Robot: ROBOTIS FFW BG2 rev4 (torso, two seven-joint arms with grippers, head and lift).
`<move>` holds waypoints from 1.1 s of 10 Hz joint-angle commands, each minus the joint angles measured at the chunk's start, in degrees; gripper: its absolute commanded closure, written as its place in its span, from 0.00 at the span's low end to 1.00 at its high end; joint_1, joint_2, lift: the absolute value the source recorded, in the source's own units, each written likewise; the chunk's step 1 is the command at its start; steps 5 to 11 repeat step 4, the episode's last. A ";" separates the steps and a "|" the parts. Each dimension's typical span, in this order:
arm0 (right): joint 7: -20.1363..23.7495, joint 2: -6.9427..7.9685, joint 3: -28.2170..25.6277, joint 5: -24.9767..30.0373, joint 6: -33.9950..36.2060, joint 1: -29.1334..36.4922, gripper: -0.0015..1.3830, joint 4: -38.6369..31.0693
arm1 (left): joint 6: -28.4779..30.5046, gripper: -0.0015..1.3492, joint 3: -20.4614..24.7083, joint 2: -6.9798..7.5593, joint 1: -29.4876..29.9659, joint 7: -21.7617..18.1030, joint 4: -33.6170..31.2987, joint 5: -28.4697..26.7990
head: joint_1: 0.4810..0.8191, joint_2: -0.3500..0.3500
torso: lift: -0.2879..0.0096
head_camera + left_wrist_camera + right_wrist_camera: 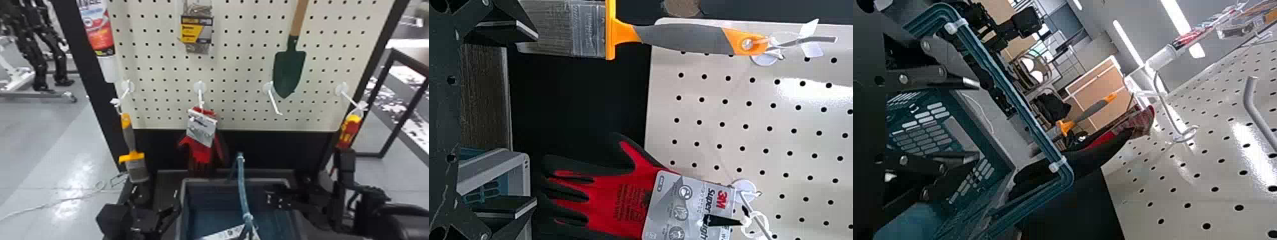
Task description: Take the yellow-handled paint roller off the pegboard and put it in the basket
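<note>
The yellow-and-grey-handled tool (129, 137), which looks like a flat brush, hangs from the leftmost lower hook in the head view. My left gripper (154, 194) is low beside its bristle end, fingers wide apart. In the left wrist view, one finger of the left gripper (535, 119) overlaps the bristle end of the brush (589, 28); I cannot tell whether they touch. The basket (188, 210) stands below the pegboard, its teal handle raised. On its right side is my right gripper (269, 196). In the right wrist view the right gripper (978, 120) is open near the basket handle (1008, 102).
Red-and-black gloves (201, 150) hang between the brush and the basket handle. A green trowel (289, 70), a bare hook (274, 102) and a red-yellow tool (349, 131) are farther right on the pegboard (242, 121). A labelled card lies inside the basket.
</note>
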 commanded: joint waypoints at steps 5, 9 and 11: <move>0.00 0.03 -0.39 -1.03 -0.40 0.32 0.21 0.02 | -0.06 0.11 -0.09 -0.15 0.00 0.00 0.00 0.02 | 0.20 0.50 | 0.63; 0.00 0.03 -0.39 -1.03 -0.40 0.32 0.21 0.02 | -0.06 0.11 -0.09 -0.15 0.00 0.00 0.00 0.02 | 0.20 0.50 | 0.63; 0.00 0.03 -0.39 -1.03 -0.40 0.32 0.21 0.02 | -0.06 0.11 -0.09 -0.15 0.00 0.00 0.00 0.02 | 0.20 0.50 | 0.63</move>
